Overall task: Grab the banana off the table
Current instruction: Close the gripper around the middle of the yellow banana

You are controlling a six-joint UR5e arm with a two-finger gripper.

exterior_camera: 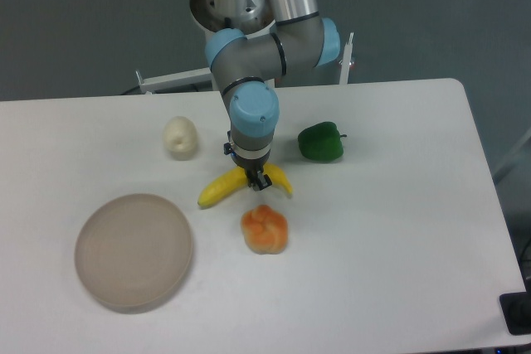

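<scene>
Gripper (256, 177) points straight down from the arm's blue-capped wrist and sits right at the middle of the banana (221, 190), at the top of its curve. Its dark fingers straddle the fruit there, one at the far side and one at the near side, and they look closed against it, though the wrist hides most of the contact, so a firm grip cannot be confirmed. Whether the banana rests on the table (398, 238) or is lifted just clear of it cannot be told from this view. To the camera's left of the gripper the longer yellow end of the banana runs down and outward; to the camera's right a shorter end sticks out past the fingers. Just in front of the gripper, toward the camera, lies a lumpy orange fruit (265, 230), close to the banana but apart from it. Behind and to the camera's right of the gripper sits a green bell pepper (320, 142), well clear of the fingers. Behind and to the camera's left is a pale cream rounded object (179, 136), also apart from the banana. Farther to the camera's left and nearer the camera lies a round beige-pink plate (133, 251), flat on the white tabletop, well away from the gripper.
</scene>
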